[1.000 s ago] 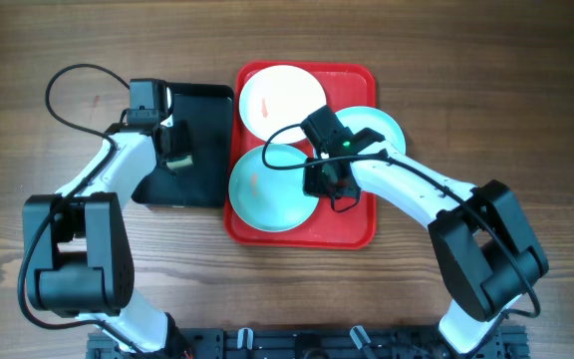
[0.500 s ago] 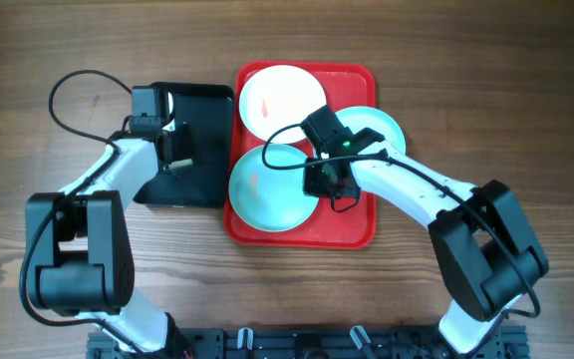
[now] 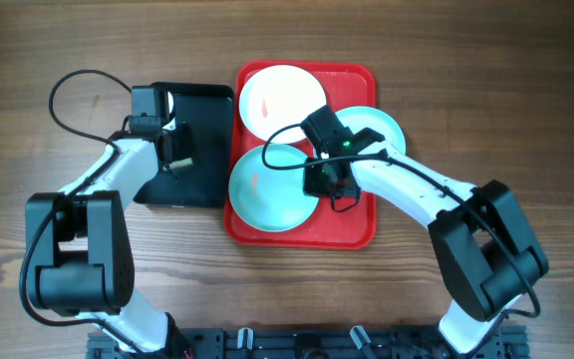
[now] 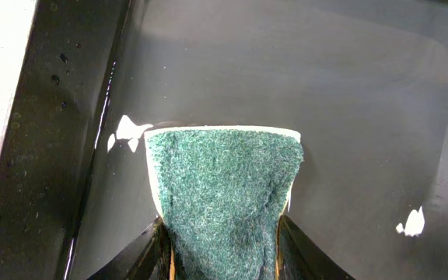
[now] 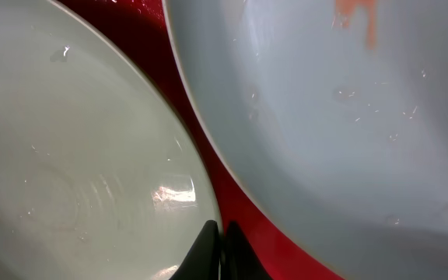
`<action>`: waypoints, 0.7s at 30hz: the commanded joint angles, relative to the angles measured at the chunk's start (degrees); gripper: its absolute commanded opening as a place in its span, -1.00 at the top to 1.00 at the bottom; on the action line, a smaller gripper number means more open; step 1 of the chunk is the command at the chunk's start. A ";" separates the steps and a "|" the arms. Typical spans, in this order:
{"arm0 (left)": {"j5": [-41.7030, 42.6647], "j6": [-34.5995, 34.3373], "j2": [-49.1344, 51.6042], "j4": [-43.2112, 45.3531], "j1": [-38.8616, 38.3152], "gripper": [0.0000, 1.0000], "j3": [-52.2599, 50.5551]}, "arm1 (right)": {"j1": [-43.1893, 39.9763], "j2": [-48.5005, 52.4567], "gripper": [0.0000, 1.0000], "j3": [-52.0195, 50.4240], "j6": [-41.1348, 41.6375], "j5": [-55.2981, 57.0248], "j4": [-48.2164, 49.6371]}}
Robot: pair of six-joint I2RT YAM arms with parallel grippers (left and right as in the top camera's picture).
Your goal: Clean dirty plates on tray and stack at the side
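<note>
On the red tray (image 3: 352, 234) lie three plates: a white one (image 3: 282, 100) at the back, a light blue one (image 3: 265, 194) at the front left, and a second light blue plate (image 3: 382, 122) at the right, partly under my right arm. My right gripper (image 3: 319, 182) is shut on the front plate's right rim. In the right wrist view this gripper (image 5: 220, 237) pinches that plate's edge (image 5: 76, 155), and beside it is another plate (image 5: 325, 117) with an orange smear. My left gripper (image 3: 177, 150) is shut on a green sponge (image 4: 222, 179) over the black tray (image 4: 348, 93).
The black tray (image 3: 207, 105) sits just left of the red tray, and its floor is wet with a few bright spots. Bare wooden table (image 3: 486, 80) lies to the right and at the back. A black cable (image 3: 78, 80) loops above my left arm.
My left gripper has shifted slightly over the black tray and its jaws have squeezed in on the sponge. The right arm and the plates have not moved.
</note>
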 commanded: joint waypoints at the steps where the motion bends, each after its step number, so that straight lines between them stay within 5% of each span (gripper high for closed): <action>1: 1.11 0.04 0.76 -0.09 0.24 0.20 -0.59 | 0.20 0.96 0.91 -0.70 -0.42 1.44 0.28; 10: 1.14 0.02 0.76 -0.07 0.24 0.31 -1.14 | 0.20 0.96 0.91 -0.70 -0.42 1.44 0.28; 17: 1.14 -0.17 0.76 -0.07 0.24 0.15 -1.77 | 0.20 0.96 0.91 -0.70 -0.44 1.42 0.28; 21: 1.14 -0.15 0.76 0.81 0.24 0.65 -1.75 | 0.20 0.96 0.91 -0.70 -0.44 1.42 0.33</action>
